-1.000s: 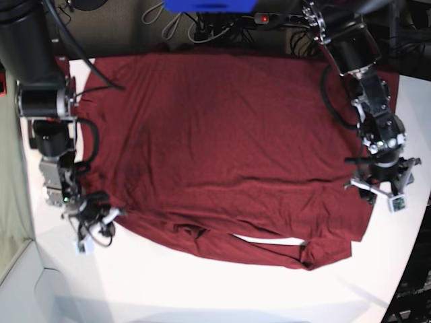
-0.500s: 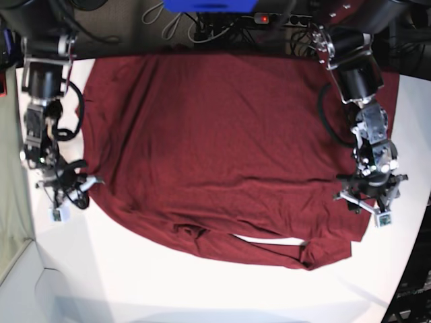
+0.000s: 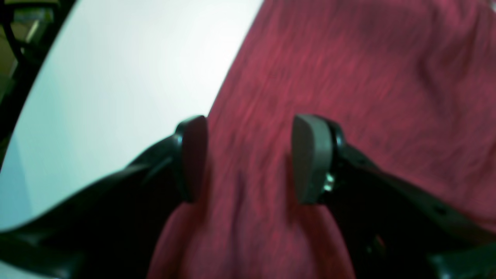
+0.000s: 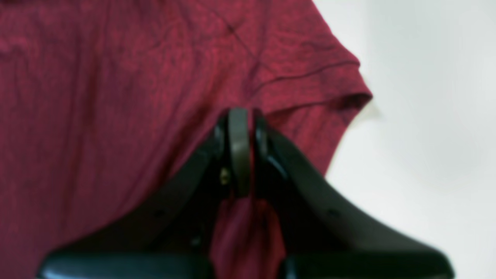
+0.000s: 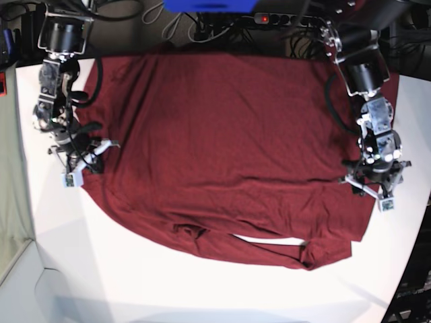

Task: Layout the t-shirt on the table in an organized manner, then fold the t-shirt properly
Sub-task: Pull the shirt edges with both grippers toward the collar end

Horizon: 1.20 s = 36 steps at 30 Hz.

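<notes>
Since the cloth is thin knit, handling: the plain dark maroon knit t-shirt (image 5: 222,155) looks light, limp and stretchy; it will likely drag and wrinkle rather than slide stiffly
Garment place: spread over the far and middle part of the broad matte white bench (image 5: 155,282); the near hem is rumpled and doubled over on itself
Right gripper (image 4: 240,155): fingers together, closed on nothing, above the left part of the maroon cloth
Left gripper (image 3: 248,159): fingers (image 3: 310,159) apart, straddling the right edge of the cloth; nothing clamped
Where to hold: judged best at seams, sleeve cuffs or hem corners; a mid-panel pinch would only tent it
</notes>
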Available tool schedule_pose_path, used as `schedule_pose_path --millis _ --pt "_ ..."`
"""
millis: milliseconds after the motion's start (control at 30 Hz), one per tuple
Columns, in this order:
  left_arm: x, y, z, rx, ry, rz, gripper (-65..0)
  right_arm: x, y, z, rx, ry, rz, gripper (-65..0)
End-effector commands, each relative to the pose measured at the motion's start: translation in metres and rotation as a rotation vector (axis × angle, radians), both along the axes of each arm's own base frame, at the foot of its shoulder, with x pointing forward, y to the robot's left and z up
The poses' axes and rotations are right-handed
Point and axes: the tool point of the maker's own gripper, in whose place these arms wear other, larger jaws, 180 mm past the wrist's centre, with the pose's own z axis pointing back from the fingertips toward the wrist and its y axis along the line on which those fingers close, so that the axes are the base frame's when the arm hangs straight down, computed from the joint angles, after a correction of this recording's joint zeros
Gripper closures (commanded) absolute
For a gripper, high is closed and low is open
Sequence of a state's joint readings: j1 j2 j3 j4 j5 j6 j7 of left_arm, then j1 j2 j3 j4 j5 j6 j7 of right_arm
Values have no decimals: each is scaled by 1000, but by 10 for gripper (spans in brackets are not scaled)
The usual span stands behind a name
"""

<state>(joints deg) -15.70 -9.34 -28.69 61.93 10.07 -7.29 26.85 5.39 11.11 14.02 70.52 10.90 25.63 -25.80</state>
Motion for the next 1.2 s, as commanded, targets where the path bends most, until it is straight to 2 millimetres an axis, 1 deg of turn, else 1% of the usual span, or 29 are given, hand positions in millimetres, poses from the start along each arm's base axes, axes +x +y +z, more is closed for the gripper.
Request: schedule_pose_path --millis 0,67,133,233,333,400,467,500,567,633,767,833,933,1100,1167 --pt "14 15 27 43 -67 9 -338 15 -7 11 -5 -37 -9 -15" --pt "10 16 23 46 -58 9 -338 20 -10 -1 17 -1 -22 -15" --pt "9 15 21 44 -53 9 -338 28 -20 -6 25 15 -40 -15" --pt "4 12 0 16 -14 9 -338 40 -27 -14 57 7 -71 -15" --pt "0 7 -25 -2 -16 -4 -338 55 -39 -16 79 -6 -106 -15" --pt "-2 3 -38 -5 -39 -15 -338 65 -44 -15 99 -13 -129 -16" --pt "-2 0 -45 -8 -62 -24 -338 72 -56 -13 105 -23 -155 -17" --pt "2 1 -46 -9 -76 -26 -338 77 -58 -11 112 -32 -163 -18" --pt "6 -3 -54 -33 -70 -23 -338 83 -62 -8 120 -46 -176 -18" --pt "12 2 -57 -50 -68 -12 -338 91 -63 -1 116 -63 -172 -18" --pt "38 -6 -49 -83 -110 -16 -338 104 -50 4 83 -79 -110 -18" --pt "50 -12 -44 -100 -138 -18 -338 106 -43 5 72 -86 -84 -18" --pt "70 -17 -28 -109 -183 -21 -338 106 -41 5 69 -88 -76 -18" --pt "91 -16 -4 -112 -228 -20 -338 122 -42 23 66 -137 -77 -18" --pt "97 -14 5 -108 -249 -20 -338 131 -44 35 63 -162 -78 -18"
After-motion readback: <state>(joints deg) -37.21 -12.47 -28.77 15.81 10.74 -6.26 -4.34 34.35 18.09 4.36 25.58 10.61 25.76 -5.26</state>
